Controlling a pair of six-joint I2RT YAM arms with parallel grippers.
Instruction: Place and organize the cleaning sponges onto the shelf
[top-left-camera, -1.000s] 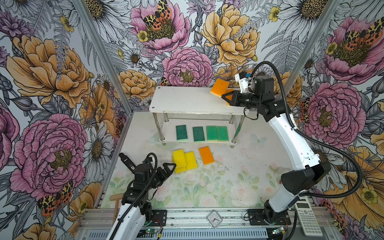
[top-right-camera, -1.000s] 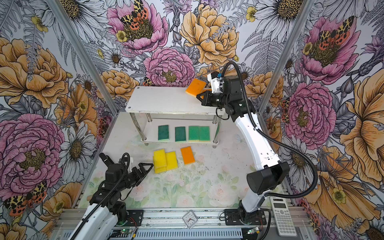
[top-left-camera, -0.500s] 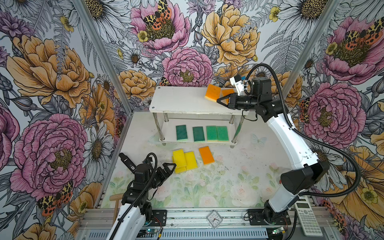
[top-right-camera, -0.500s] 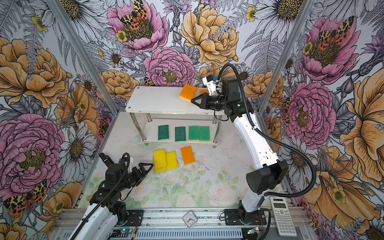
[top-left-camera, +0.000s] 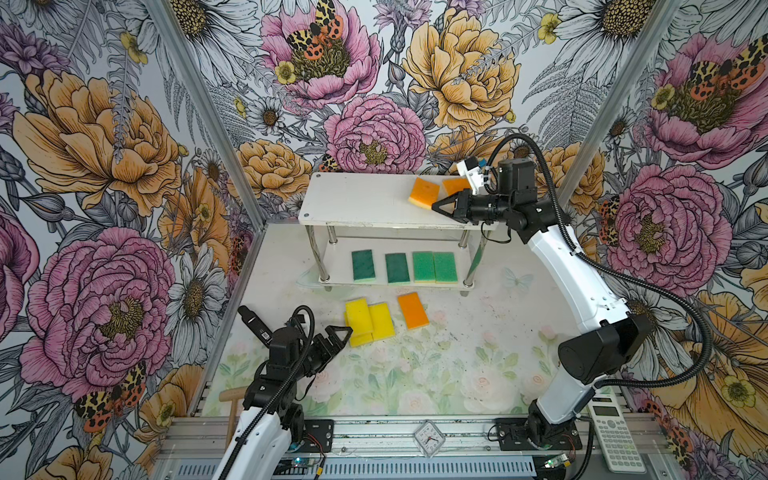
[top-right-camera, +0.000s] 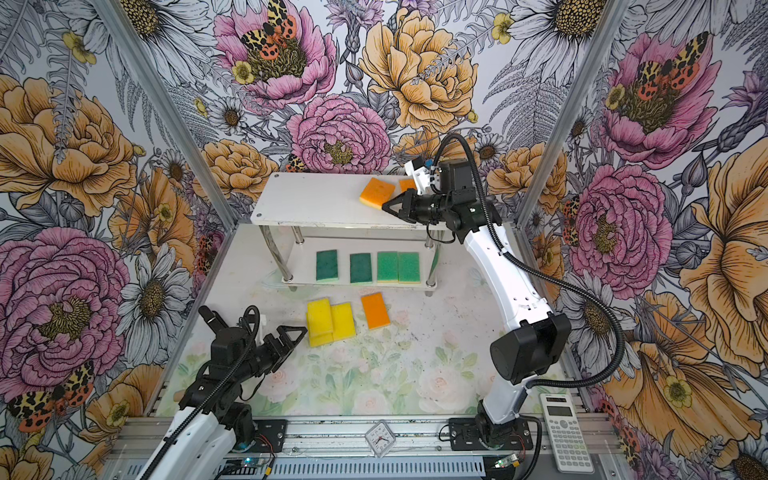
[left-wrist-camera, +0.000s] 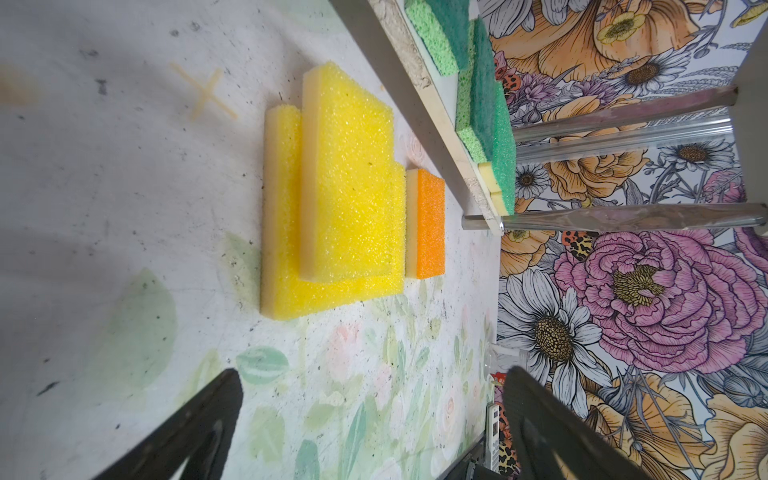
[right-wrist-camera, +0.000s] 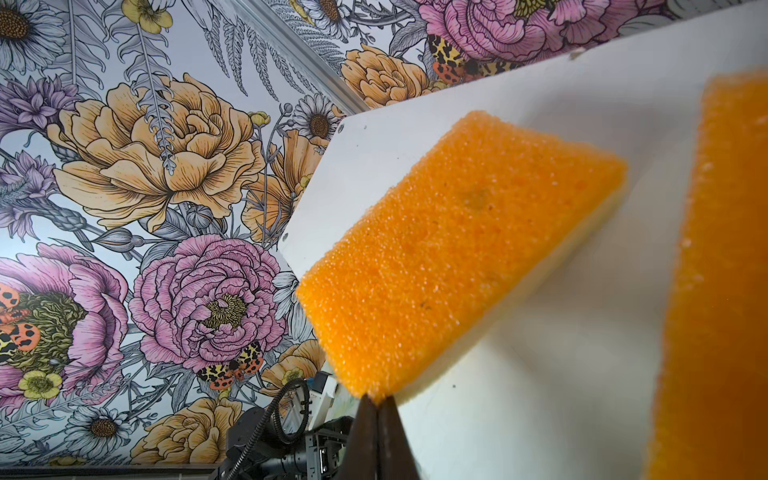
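On the top board of the shelf (top-left-camera: 357, 201), in both top views, we see an orange sponge (top-left-camera: 424, 193) lying askew and a second orange sponge (top-left-camera: 454, 185) to its right, partly hidden by the right gripper (top-left-camera: 435, 206). That gripper is closed, its tip at the first sponge's near corner. Four green sponges (top-left-camera: 397, 268) sit in a row on the lower board, the right two touching. On the table (top-left-camera: 457, 353) before the shelf lie yellow sponges (top-left-camera: 382, 322), partly stacked, with a third orange sponge (top-left-camera: 412, 310) just beside them. Our left gripper (top-left-camera: 340, 341) hangs near the yellow ones, spread wide and empty.

From the left wrist we see one yellow sponge lying on another, the third orange sponge beyond, and both fingers (left-wrist-camera: 187, 436) far apart over bare table.

From the right wrist we see the jaws pressed together with nothing between them, their tips at the orange sponge's corner; the second orange sponge is a blur alongside.
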